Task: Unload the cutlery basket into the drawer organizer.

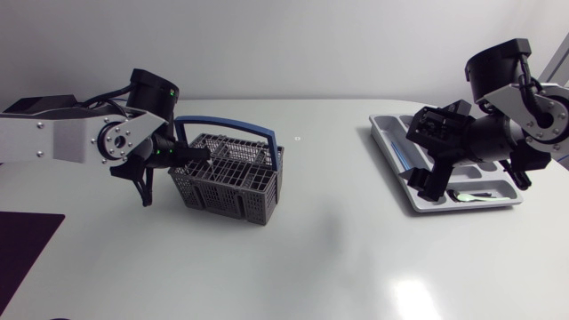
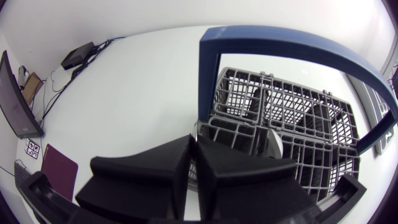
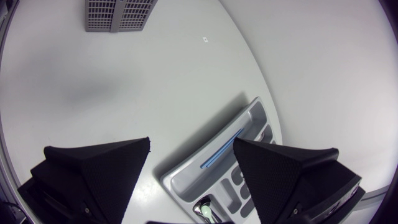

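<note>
The grey cutlery basket [image 1: 233,176] with a blue handle [image 1: 240,127] stands left of the table's middle. My left gripper [image 1: 206,155] is shut at the basket's left rim, fingertips over the nearest compartments. In the left wrist view the gripper [image 2: 194,143] has its fingers pressed together at the basket's [image 2: 292,118] edge; I cannot see anything pinched between them. A round silvery piece [image 2: 274,147] shows inside the basket. My right gripper [image 1: 425,160] hangs open above the grey drawer organizer [image 1: 398,151]. The organizer [image 3: 186,180] lies below the gripper [image 3: 191,146], with a blue strip [image 3: 219,155] in a long slot.
A pale green spoon [image 1: 473,195] lies in the organizer's front compartment. A dark maroon mat [image 1: 22,258] lies at the table's front left corner. Bare white table spans the stretch between basket and organizer. The basket [image 3: 118,14] shows far ahead in the right wrist view.
</note>
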Motion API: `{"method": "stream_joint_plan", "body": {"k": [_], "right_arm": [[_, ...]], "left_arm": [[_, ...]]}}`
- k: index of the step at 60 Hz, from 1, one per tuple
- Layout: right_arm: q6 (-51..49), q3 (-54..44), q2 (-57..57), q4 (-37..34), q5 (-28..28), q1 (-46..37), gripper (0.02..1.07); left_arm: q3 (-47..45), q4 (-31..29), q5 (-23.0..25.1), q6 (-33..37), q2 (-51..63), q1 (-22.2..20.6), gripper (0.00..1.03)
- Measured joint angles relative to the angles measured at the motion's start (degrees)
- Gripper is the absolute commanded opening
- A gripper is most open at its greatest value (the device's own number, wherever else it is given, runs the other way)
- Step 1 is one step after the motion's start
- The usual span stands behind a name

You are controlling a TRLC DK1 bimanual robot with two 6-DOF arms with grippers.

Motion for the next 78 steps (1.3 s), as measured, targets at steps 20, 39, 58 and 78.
{"method": "stream_joint_plan", "body": {"k": [20,39,58,78], "right_arm": [[0.0,0.0,0.0,0.0,0.0,0.1,0.98],[0.2,-0.7,0.0,0.0,0.1,0.7,0.98],[0.2,-0.9,-0.4,0.0,0.2,0.9,0.98],[1.4,-1.0,-1.2,0.0,0.7,2.2,0.98]], "left_arm": [[-0.1,1.1,-1.7,0.3,0.0,-1.2,0.04],[-1.2,2.6,-4.4,4.4,-4.3,-2.1,0.04],[-2.1,2.6,-5.5,5.9,-7.8,-2.1,0.04],[-4.8,3.0,-6.0,6.3,-14.1,-2.5,0.04]]}}
